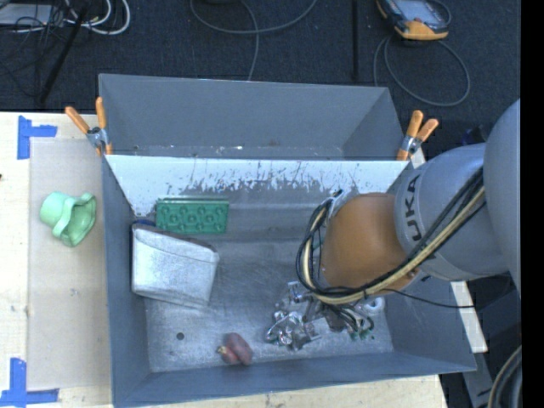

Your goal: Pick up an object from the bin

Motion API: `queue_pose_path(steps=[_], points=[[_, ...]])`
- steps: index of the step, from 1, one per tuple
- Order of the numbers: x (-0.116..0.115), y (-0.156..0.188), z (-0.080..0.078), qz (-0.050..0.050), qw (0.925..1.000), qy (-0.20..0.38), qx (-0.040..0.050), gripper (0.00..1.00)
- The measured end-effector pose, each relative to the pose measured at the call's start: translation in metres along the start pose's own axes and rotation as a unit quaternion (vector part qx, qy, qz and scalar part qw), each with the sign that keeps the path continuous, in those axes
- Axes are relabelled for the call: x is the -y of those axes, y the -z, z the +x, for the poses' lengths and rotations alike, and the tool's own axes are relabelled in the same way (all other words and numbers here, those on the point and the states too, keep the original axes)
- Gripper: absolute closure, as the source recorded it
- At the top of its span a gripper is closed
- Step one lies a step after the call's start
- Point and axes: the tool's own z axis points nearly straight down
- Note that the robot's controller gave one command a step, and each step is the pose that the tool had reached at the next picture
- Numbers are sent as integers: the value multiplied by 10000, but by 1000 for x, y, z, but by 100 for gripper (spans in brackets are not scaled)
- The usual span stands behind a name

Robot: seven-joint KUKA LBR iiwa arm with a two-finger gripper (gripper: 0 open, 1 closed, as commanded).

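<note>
Brownish and rounded, a small lump (235, 348) lies on the bin (255, 126) floor by the near wall, just left of the tool (291, 325). Whether the tool is open or closed I cannot tell. The lump looks light and perhaps soft, so grip it across its narrow middle.

A green studded plate (192, 216) is lying up-left of the jaws, a pale grey box (172, 266) is resting well left, a brown lump (235, 348) is sitting near their lower left, and a mint-green cup (68, 218) is lying farthest left.
</note>
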Motion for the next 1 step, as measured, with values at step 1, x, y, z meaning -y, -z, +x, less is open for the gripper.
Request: queue_pose_path(steps=[1], points=[[10, 155, -1, -9, 9997, -224, -51, 100]])
